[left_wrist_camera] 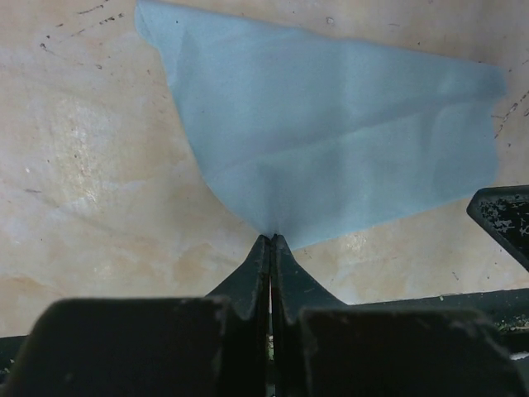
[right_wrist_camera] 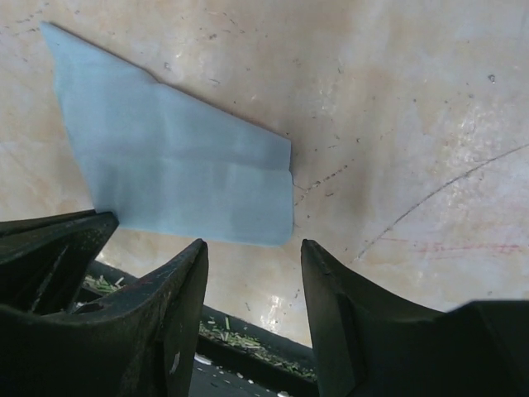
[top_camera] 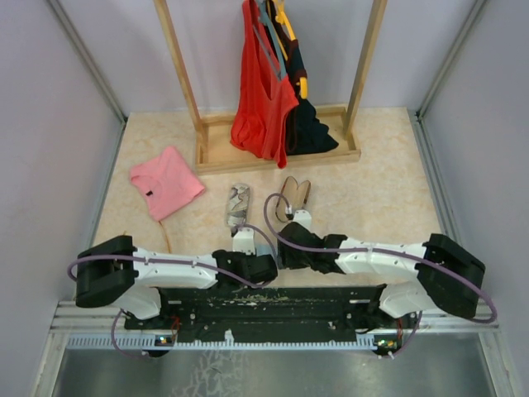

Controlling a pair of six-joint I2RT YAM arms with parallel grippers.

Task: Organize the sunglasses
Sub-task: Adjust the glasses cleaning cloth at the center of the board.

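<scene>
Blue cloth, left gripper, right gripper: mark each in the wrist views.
blue cloth [left_wrist_camera: 347, 141], left wrist view, middle of the fabric.
left gripper [left_wrist_camera: 270, 240], left wrist view, shut tips pinching the cloth's edge.
right gripper [right_wrist_camera: 253, 246], right wrist view, midway between open fingertips.

Left hand [left_wrist_camera: 270, 241] clamped closed (tips pressed together), right hand [right_wrist_camera: 253, 258] gaping.

A light blue cloth [left_wrist_camera: 331, 132] on the table [left_wrist_camera: 83, 165]; red top [top_camera: 263, 99] hangs from wooden rack [top_camera: 178, 58].

Pale lilac walls [top_camera: 50, 149] close in the left, right and top of the overhead view; a beige marbled table [top_camera: 380, 207] fills the middle; a light wooden rack [top_camera: 216, 149] stands at upper centre, its base on the table; the light is soft and even.
</scene>
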